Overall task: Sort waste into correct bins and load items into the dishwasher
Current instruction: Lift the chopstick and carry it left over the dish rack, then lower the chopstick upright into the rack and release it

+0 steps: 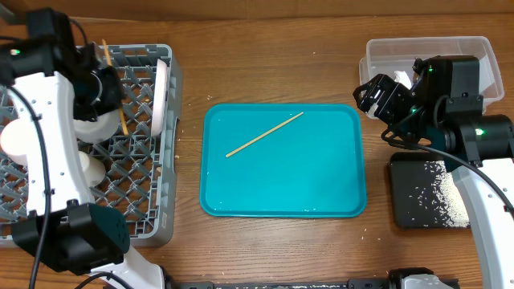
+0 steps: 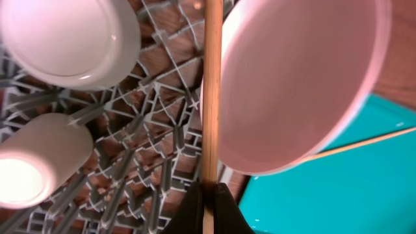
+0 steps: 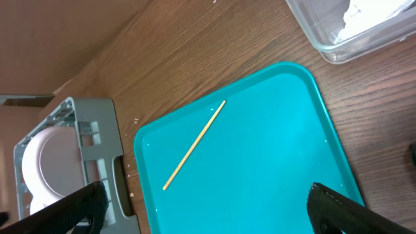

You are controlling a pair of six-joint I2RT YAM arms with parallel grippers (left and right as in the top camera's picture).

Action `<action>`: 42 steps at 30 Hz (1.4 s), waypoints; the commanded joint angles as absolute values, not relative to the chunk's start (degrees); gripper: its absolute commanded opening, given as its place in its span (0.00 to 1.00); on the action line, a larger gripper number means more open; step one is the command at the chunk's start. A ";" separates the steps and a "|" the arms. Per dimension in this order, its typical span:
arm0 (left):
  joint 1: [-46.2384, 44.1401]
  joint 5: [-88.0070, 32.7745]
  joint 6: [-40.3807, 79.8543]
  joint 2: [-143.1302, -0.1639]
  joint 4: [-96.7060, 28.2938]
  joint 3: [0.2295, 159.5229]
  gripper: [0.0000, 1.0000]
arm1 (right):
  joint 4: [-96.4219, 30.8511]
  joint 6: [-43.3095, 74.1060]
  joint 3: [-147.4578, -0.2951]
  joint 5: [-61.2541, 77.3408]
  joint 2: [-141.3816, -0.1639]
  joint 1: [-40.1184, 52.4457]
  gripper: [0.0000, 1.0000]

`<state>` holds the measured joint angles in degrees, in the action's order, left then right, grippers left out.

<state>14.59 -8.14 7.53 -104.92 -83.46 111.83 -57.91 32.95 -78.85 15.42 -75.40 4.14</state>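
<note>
As the right gripper (image 3: 207, 192) is held agape, a thin wooden chopstick (image 2: 210, 97) is clamped lengthwise along the left gripper (image 2: 208, 195) above the grey plastic lattice rack (image 1: 148, 217).

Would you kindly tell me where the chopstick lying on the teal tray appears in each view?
Overhead: chopstick lies diagonally on the teal tray, in its upper half, left of centre.
Left wrist: at the right edge, a thin slanted stick over the teal.
Right wrist: centre-left, diagonal.
Shared landmark: the teal tray.
</note>
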 commanded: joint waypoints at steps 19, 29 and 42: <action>14.22 -6.04 -6.70 -105.67 -72.29 93.47 0.04 | -57.56 32.56 -79.15 14.83 -75.42 4.03 1.00; 14.22 -7.55 -10.57 -105.67 -69.41 93.47 0.04 | -57.56 32.56 -79.15 14.83 -75.42 4.03 1.00; 14.28 -1.87 -12.25 -105.67 -67.57 93.47 0.04 | -57.58 32.56 -79.15 14.83 -75.42 4.03 1.00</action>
<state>14.61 -5.08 -11.00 -105.23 -67.75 93.56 -57.89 32.97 -78.85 15.44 -75.40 4.14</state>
